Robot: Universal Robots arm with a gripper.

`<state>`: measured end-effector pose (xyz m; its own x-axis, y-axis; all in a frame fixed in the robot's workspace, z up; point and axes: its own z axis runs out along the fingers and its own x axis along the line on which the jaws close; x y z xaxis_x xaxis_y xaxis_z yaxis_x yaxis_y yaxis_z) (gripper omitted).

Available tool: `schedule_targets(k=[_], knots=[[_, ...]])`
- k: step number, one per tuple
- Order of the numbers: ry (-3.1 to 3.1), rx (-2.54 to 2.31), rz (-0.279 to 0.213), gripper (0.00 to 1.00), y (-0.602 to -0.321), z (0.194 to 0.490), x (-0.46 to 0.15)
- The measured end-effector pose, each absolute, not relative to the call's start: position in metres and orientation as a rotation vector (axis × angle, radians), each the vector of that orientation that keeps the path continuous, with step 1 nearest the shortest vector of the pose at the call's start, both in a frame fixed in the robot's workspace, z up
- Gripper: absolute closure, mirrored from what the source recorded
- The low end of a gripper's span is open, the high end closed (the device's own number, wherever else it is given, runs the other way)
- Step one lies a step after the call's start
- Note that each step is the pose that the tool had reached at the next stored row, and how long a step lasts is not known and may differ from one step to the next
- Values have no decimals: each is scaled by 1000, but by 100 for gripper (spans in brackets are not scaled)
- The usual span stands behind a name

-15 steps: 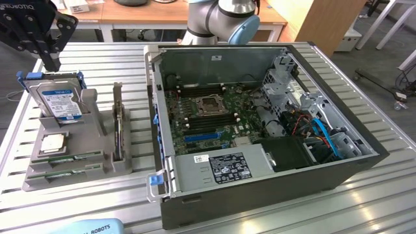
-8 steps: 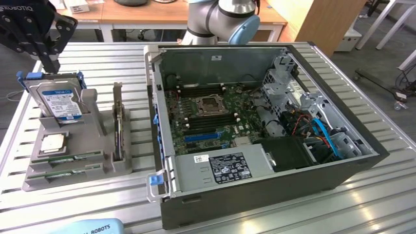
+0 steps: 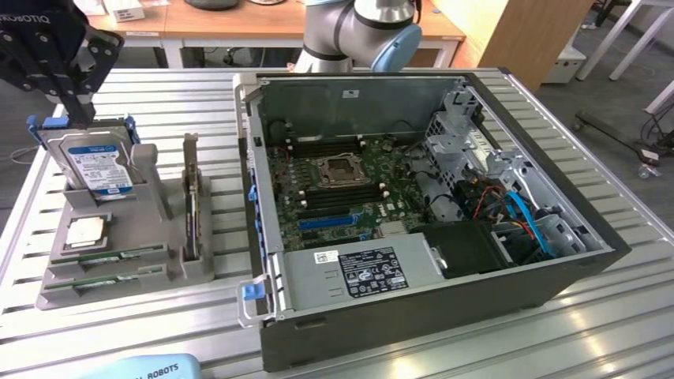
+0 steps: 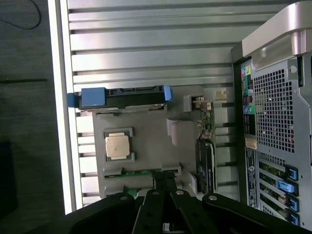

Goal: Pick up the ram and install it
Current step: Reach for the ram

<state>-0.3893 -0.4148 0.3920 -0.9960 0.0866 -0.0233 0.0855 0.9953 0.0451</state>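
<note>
Your gripper (image 4: 164, 176) hangs clenched and empty above the tray (image 4: 146, 141); in the exterior view, the ram (image 3: 118, 256) sits six o'clock of the processor (image 3: 84, 231).

The grey arm (image 3: 364, 28) carries its jaws at the exterior view's left, closed together and pointing down.

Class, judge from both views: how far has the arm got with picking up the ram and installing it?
Done: nothing visible yet. Both ram sticks lie in the grey holder, and the motherboard slots beside the socket look empty. In hand: the gripper, shut and holding nothing, hangs above the holder near the hard drive. Left: the whole pick-up and install.
</note>
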Motion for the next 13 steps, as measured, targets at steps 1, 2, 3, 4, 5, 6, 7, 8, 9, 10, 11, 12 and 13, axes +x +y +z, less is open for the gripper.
schedule_targets(k=[1,2,3,4,5,6,7,8,9,10,11,12,13], knots=[[3113,134,69,90,-416,392,-389],[3113,134,69,90,-417,392,-389],[3113,134,69,90,-419,392,-389],[3113,134,69,90,-420,392,-390],[3113,134,69,90,-421,392,-390],[3113,134,69,90,-422,392,-390],[3113,134,69,90,-423,392,-390],[3113,134,69,90,-424,392,-390],[3113,134,69,90,-424,392,-390],[3113,134,69,90,-425,392,-390],[3113,134,69,90,-425,392,-390],[3113,134,69,90,-425,392,-390],[3113,134,69,90,-425,392,-390]])
